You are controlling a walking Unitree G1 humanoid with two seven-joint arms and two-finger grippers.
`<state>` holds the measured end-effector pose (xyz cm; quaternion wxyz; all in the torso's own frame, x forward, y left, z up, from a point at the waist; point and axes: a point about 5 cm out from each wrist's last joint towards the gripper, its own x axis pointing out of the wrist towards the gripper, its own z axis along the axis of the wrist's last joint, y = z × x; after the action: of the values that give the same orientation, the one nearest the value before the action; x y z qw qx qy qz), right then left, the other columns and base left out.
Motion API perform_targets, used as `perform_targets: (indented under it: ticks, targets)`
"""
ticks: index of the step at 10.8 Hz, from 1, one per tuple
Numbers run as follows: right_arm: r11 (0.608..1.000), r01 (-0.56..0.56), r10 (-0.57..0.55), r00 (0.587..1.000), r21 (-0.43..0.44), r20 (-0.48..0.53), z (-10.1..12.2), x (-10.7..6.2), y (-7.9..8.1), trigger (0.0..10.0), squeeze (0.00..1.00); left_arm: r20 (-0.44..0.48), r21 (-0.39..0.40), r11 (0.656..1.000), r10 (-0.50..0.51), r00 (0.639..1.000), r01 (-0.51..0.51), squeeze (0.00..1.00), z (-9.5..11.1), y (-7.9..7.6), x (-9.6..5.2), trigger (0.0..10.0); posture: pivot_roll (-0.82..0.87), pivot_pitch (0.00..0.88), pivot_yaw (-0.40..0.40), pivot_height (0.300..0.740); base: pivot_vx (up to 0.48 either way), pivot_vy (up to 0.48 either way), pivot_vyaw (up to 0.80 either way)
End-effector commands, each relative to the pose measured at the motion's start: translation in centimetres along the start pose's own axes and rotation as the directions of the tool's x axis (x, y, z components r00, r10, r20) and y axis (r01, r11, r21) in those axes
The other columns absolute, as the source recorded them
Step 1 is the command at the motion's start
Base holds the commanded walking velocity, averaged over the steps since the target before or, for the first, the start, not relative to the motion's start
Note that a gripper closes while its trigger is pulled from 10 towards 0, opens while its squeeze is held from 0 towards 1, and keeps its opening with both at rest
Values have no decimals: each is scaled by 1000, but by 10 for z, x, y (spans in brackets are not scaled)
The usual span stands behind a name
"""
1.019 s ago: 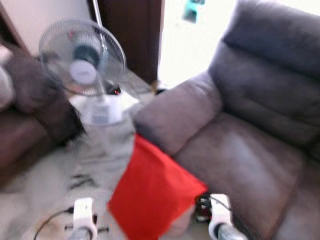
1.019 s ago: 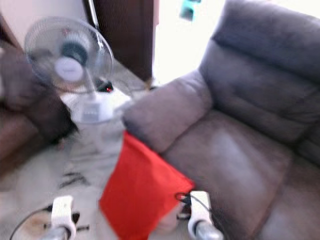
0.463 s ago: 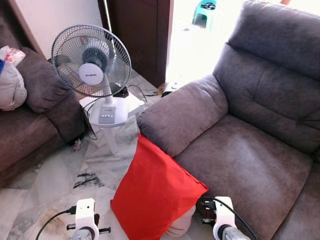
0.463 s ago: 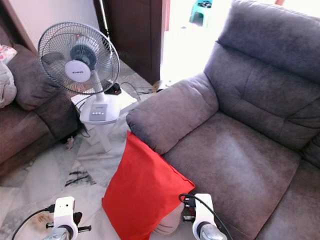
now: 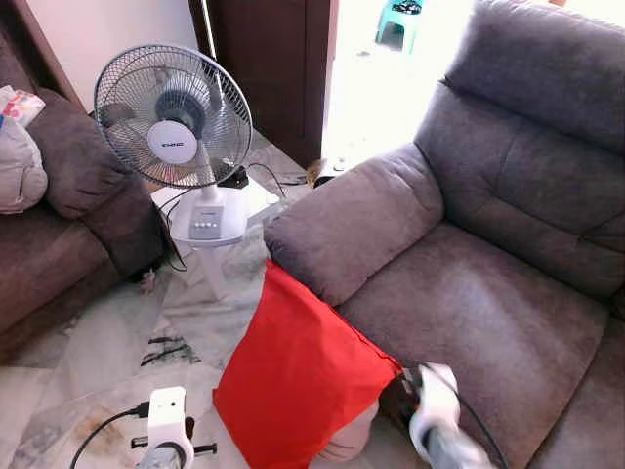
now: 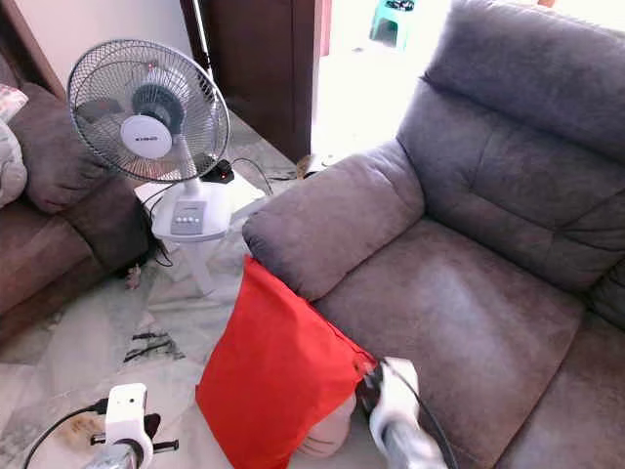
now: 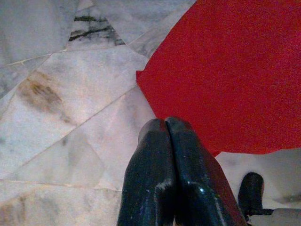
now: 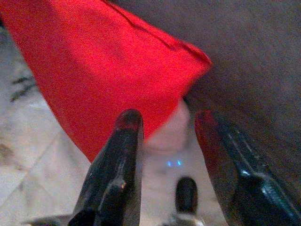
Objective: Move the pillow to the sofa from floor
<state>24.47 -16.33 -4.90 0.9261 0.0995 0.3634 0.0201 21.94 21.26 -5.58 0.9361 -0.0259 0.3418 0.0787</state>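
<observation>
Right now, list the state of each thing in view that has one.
red pillow: upright on the floor, leaning against the sofa front
grey sofa: seat bare
pedestal fan: standing on a small white table
left pincer: shut, beside the pillow
right pincer: open, at the pillow's corner

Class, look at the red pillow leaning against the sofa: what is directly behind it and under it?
Behind the red pillow stands the grey sofa's front, below its armrest; the covered part stays hidden. Under it lies the marble floor, and a pale rounded object peeks out, unidentifiable.
</observation>
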Motion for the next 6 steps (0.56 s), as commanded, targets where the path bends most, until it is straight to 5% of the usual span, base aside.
perform_targets:
  ticks: [1,6]
  targets:
    - [1000,5,-5,1000,13,6,1,0,-1,10000,1000,-13,9,1000,5,1000,-5,0,-3,-1,-1,10000,94,112,-23,740,0,0,0]
    - [998,-38,36,999,47,27,5,2,8,10000,1000,-4,-1,1000,-1,1000,1,0,-2,-4,0,10000,94,114,-31,740,0,0,0]
